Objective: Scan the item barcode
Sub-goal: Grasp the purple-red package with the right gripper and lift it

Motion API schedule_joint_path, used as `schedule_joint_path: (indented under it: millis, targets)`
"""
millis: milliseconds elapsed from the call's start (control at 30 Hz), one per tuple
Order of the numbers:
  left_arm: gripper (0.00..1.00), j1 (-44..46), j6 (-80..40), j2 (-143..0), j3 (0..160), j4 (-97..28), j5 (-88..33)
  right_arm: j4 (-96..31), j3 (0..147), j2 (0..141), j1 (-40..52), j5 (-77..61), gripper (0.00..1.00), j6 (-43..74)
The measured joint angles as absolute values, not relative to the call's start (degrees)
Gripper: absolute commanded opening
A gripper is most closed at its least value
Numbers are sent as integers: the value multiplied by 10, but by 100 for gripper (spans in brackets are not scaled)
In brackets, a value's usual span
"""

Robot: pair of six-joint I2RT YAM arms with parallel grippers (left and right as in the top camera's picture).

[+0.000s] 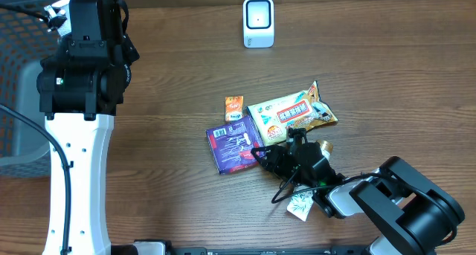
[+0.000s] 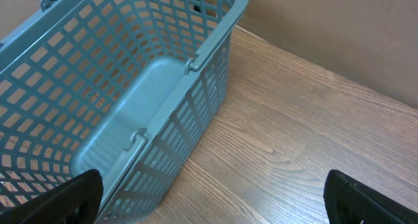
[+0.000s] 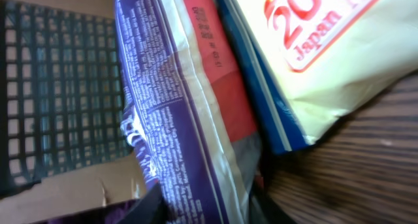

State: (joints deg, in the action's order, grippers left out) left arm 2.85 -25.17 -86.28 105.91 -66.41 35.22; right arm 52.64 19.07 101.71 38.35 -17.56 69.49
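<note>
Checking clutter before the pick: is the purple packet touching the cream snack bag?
Touching. Overhead shows the cream snack bag lying against the purple packet with no gap.

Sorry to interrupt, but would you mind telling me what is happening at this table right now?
The right gripper is at the right edge of a purple packet, which lies beside a cream snack bag and a small orange packet. The packet's edge sits between its fingers, but a firm grip cannot be confirmed. The white barcode scanner stands at the table's far side, apart from the packets. The left gripper hangs open beside the blue basket.
</note>
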Motion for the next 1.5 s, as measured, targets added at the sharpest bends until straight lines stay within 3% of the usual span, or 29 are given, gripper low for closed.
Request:
schedule_joint_path:
  millis: [233,700,1167,1500]
  targets:
    - [100,29,-252,-863,1059,-664,352,549,191,1018,383,-198,4,670]
    - [100,28,-252,-863,1059,-664,352,606,190,1018,377,-281,4,618]
    - [100,28,-252,-863,1059,-664,352,680,193,981,273,-429,4,550]
    - [100,29,-252,-863,1059,-664,352,680,242,930,190,-513,4,635]
